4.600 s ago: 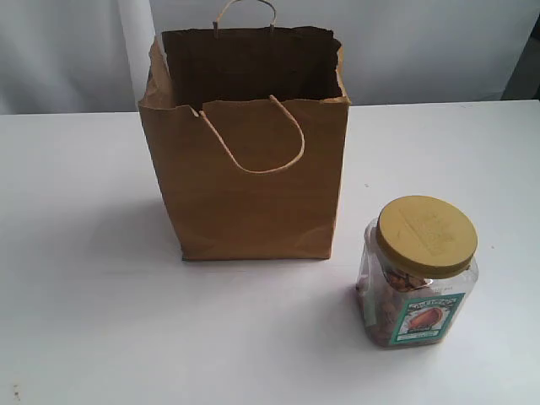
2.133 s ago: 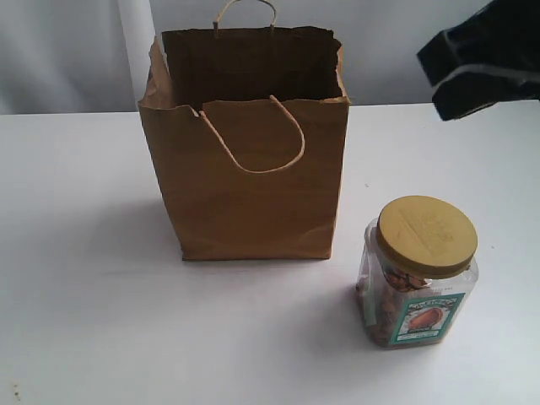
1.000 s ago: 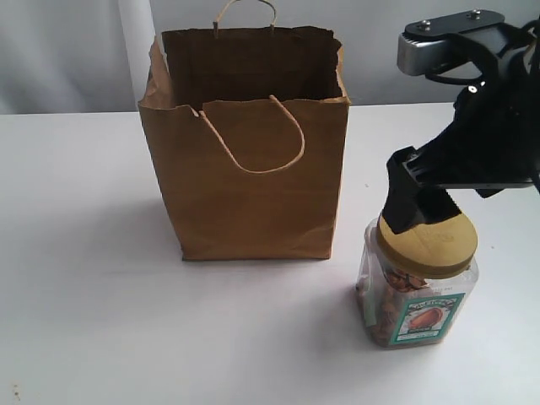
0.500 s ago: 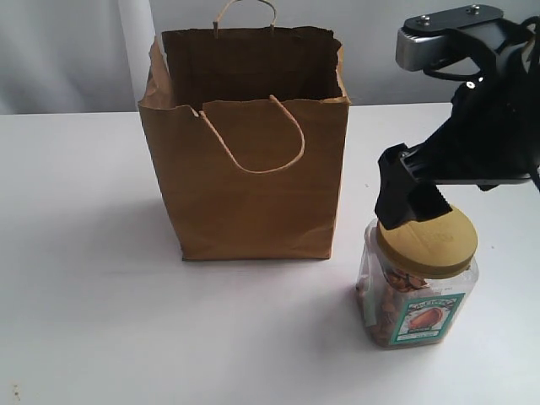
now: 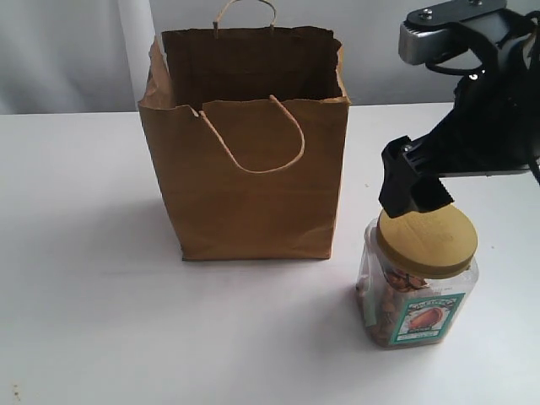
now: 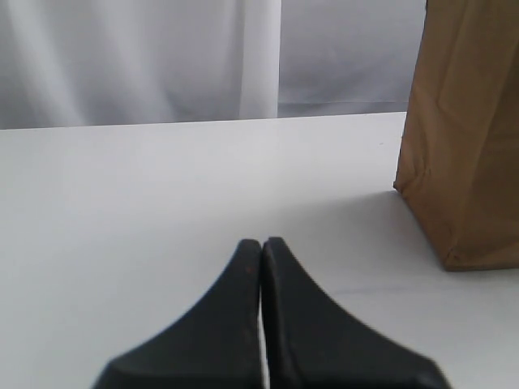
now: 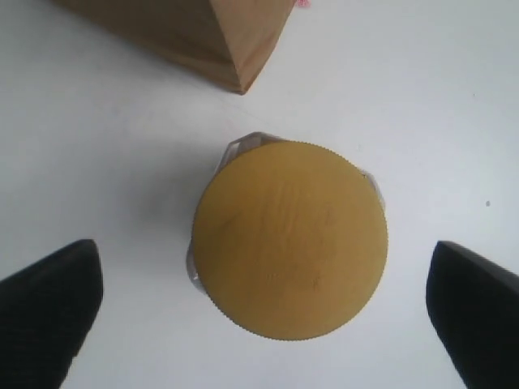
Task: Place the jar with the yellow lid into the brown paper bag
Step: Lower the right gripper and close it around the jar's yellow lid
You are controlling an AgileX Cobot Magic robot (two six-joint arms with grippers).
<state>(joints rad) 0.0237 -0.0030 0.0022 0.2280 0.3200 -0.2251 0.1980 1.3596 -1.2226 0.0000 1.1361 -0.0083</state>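
1. The left gripper has its two fingers pressed together on nothing. It sits low over the table, and its wrist view shows only one side wall of the bag. The exterior view does not show it, so we judge it the farther arm from the jar.
2. The brown paper bag stands upright with its mouth open to the top, and its rim reaches well above the jar's lid.
3. The yellow-lidded jar stands upright on the table, to the right of the bag and nearer the exterior camera. It is near the bag but apart from it. Its long axis is vertical, lid up.
4. The right gripper hangs straight over the jar with its jaws spread wide. In the right wrist view the lid sits centred between the two fingers, with clear table on both sides and no contact. The tips are not yet down to lid level. We judge that the grasp calls for a plain drop along the jar's axis, and the carry then goes up and leftward over the rim.
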